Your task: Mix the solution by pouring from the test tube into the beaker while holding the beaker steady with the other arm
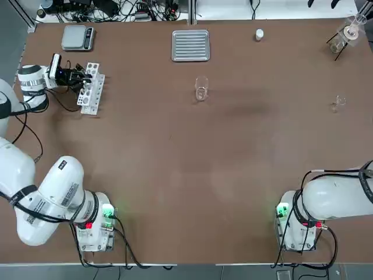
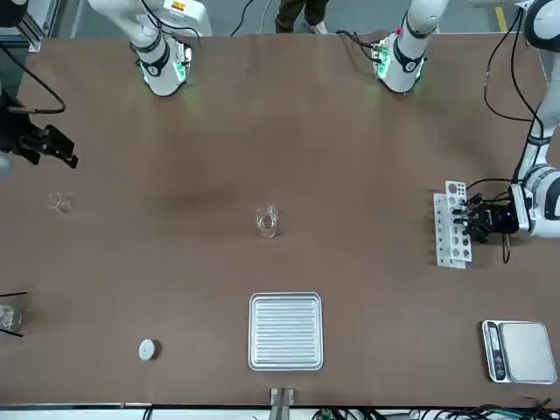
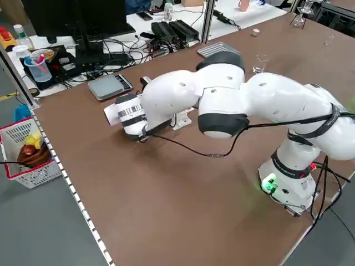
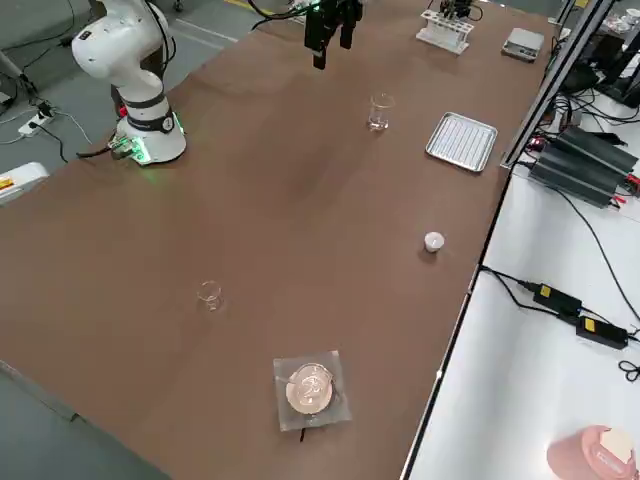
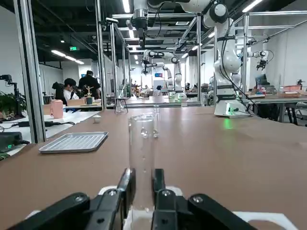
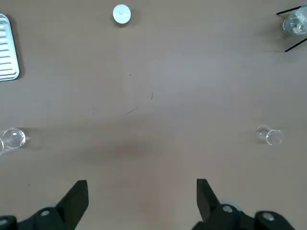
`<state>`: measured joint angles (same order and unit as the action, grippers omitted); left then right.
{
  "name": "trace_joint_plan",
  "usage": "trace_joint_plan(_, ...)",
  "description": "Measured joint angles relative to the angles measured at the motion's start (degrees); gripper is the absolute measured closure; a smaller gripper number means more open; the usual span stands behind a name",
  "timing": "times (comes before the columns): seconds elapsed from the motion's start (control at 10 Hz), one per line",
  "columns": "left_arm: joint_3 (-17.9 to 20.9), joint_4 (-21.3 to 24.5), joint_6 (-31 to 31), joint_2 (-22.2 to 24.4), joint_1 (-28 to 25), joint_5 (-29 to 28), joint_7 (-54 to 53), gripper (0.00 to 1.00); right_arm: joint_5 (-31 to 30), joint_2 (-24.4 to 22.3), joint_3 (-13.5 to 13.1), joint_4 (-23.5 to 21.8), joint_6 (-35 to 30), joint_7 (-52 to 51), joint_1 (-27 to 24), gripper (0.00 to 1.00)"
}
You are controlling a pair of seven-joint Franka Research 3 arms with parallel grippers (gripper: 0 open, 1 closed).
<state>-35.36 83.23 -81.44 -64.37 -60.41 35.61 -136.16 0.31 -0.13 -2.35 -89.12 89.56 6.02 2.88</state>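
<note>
The left gripper [image 5: 143,175], at the white perforated plastic rack [image 1: 92,88] on the robot's left side of the worktop [image 1: 192,151], is closing around a clear glass test tube [image 5: 142,160], apparently clenched on it, though the contact is hard to make out through the glass. The tube is standing upright between the fingers, its upper part rising above the fingertips; whether its lower end is sitting in the rack, I cannot tell.

The right gripper [image 6: 143,190] is hovering above the worktop on the robot's right side, released, its two black fingers spread wide with only bare surface showing between them.

The beaker [image 1: 201,88], a small clear colourless glass cylinder with a round rim, is standing free on the worktop, between the rack and a tinier clear glass vessel [image 1: 339,104], near the ribbed silvery metal tray [image 1: 190,45]. Its walls are catching pale highlights and letting the brown surface show through; its contents are not discernible.

A round white cap-like piece [image 1: 259,34] is resting beyond the beaker, towards the far edge. A grey scale [image 1: 77,37] is lying beyond the rack, the markings on its side panel too small to read. Dark lettering is showing on the white left arm [image 1: 61,181], likewise illegible.
</note>
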Motion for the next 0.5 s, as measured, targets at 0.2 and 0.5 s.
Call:
trace_joint_plan(0.2,0.00,-0.03,0.00,0.00,0.00,0.00,0.00,0.56,0.01,0.00,0.00,0.00,0.01,0.00,0.00,0.00)
trace_joint_plan(0.5,-0.46,-0.69,0.02,0.48,0.02,0.32,-0.10,0.45,0.01,0.00,0.00,0.00,0.02,0.01,0.00,0.00)
